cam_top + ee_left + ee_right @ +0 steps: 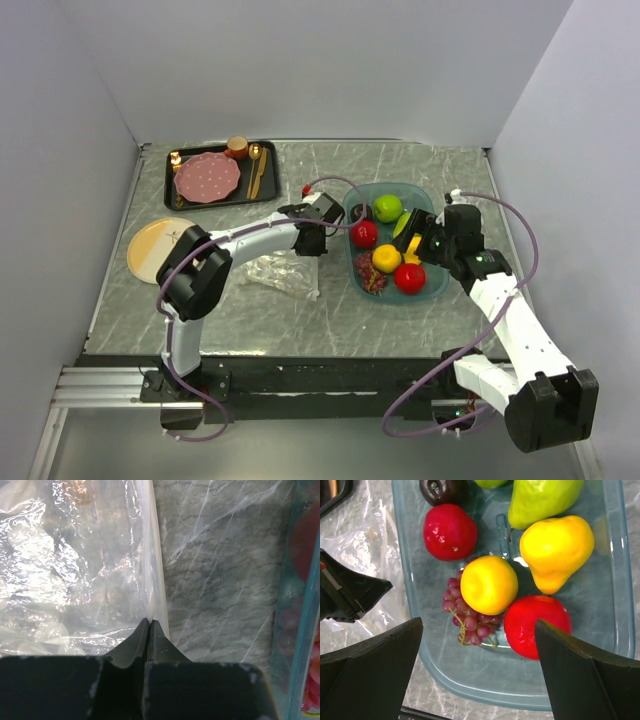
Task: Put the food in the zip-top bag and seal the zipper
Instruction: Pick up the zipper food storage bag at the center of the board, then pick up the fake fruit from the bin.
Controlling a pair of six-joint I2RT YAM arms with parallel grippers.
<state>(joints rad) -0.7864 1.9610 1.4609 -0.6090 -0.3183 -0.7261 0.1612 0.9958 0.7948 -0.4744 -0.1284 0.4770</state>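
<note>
Where the left jaws meet, the zipper [156, 570], pinched between them.

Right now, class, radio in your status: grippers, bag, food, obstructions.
Left gripper shut on zipper. Right gripper open above teal tray. Food in tray, none gripped. No blocker seen between tray and zipper.

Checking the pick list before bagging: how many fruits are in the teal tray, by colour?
Red fruits: 2
Green fruits: 2
Yellow fruits: 2
Dark brown fruit: 1
Dark red grape bunch: 1
Total: 8, all in the teal tray.
</note>
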